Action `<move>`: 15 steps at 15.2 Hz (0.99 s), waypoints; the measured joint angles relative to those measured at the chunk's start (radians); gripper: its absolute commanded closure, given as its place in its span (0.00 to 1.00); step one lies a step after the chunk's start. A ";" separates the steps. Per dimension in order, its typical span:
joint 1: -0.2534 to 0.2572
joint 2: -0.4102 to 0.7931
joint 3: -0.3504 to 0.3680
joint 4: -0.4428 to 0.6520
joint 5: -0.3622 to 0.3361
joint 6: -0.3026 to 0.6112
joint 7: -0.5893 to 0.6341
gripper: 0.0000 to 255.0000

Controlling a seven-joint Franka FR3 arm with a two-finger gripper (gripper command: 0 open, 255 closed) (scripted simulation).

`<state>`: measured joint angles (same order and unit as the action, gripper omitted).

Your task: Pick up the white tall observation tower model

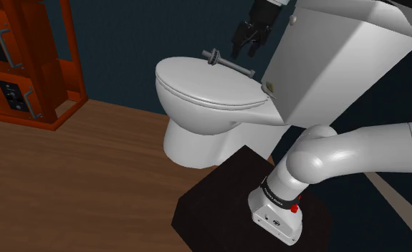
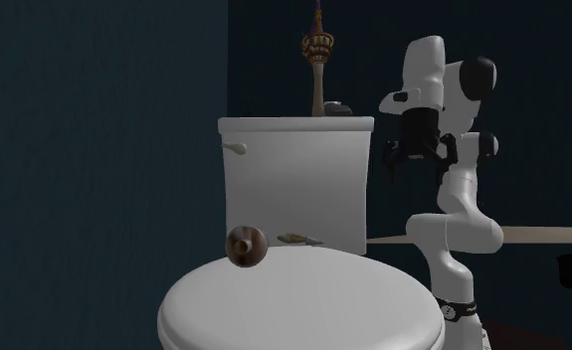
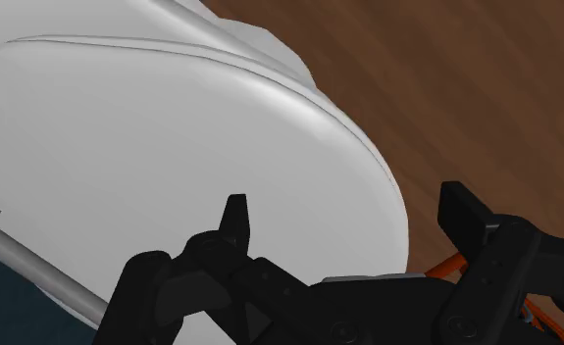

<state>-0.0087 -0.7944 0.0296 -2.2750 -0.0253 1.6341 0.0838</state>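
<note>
I see the gripper (image 1: 243, 54), fingers apart and holding nothing, near the grey tower model (image 1: 227, 63) lying on the toilet lid (image 1: 197, 84).

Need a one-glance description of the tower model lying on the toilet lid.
Start at the white toilet. At its closed lid's back edge, by the tank, lies a thin grey tower model. Unlike the brownish tower standing on the tank, it lies flat.

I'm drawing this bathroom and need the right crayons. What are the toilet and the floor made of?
The toilet looks like glazed ceramic, or maybe plastic: it is plain white and smooth, with a soft shine on the lid. The floor looks like wood: it is brown with long darker grain streaks and fairly matte.
</note>
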 measured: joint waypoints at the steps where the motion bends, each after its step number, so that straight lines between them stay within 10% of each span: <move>1: 0.000 0.000 0.000 0.000 0.000 0.000 0.000 0.00; 15: 0.066 0.280 -0.397 0.136 -0.060 0.113 -0.619 0.00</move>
<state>0.0572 -0.5141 -0.3670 -2.1394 -0.0850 1.7470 -0.5351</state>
